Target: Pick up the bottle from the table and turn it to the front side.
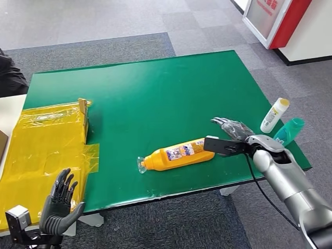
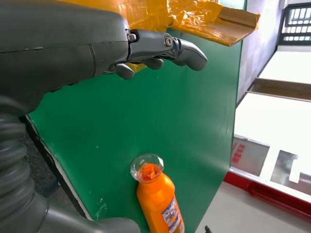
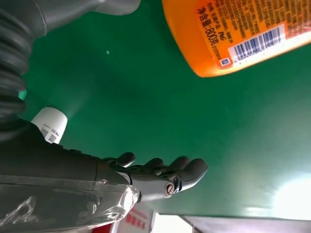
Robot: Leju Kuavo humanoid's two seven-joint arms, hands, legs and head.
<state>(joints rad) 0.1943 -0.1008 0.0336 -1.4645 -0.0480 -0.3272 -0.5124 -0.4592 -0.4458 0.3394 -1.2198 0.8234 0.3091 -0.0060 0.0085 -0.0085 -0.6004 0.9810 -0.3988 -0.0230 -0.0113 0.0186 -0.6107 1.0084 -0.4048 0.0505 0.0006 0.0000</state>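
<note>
Orange, the bottle lay on its side on the green table in our head view, our right hand just past its base, fingers apart, holding nothing. Our left wrist view showed the left hand spread empty well away from the bottle's clear cap. Our right wrist view showed the bottle's base beside our extended fingers, not touching.

Bare green table is seen all around the orange bottle; the yellow box lies well apart.

A white bottle beside a teal bottle (both standing), yellow-wrapped box.
</note>
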